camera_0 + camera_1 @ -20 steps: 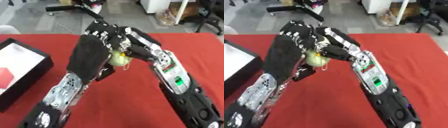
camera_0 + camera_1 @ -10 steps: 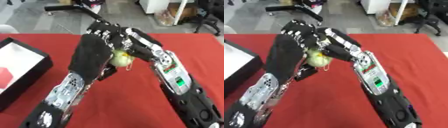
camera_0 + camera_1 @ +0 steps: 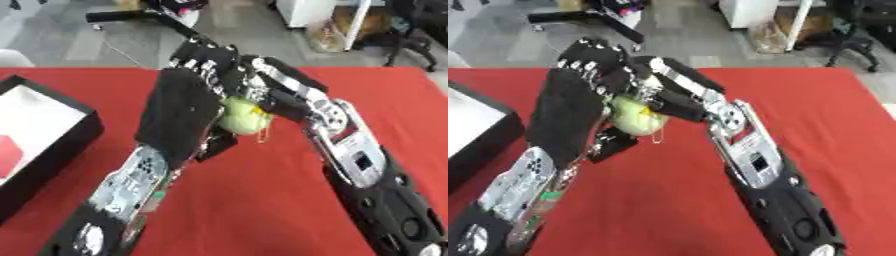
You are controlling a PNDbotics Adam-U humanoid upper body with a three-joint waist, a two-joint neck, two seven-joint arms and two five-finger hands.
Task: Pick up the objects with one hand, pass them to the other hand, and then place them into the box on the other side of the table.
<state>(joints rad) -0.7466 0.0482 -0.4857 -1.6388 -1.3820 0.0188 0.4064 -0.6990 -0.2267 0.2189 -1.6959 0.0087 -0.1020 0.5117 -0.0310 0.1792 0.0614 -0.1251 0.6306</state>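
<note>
A yellow-green ball (image 3: pixel 241 117) with a thin cord hanging from it is held above the red table (image 3: pixel 271 200), between my two hands. My left hand (image 3: pixel 184 115) shows its black back, with its fingers bent over the ball's top and its thumb under it. My right hand (image 3: pixel 278 97) comes in from the right, its fingers curled round the ball's far side. The two hands touch around the ball, and most of it is hidden. The black box (image 3: pixel 61 145), white inside with a red shape, lies at the left edge.
Both forearms run apart over the table toward the bottom corners. Beyond the far table edge are a grey floor, a black wheeled stand (image 3: pixel 140 17) and chair legs at the upper right.
Both hands stay joined around the ball in the same place. Nothing has visibly been let go.
</note>
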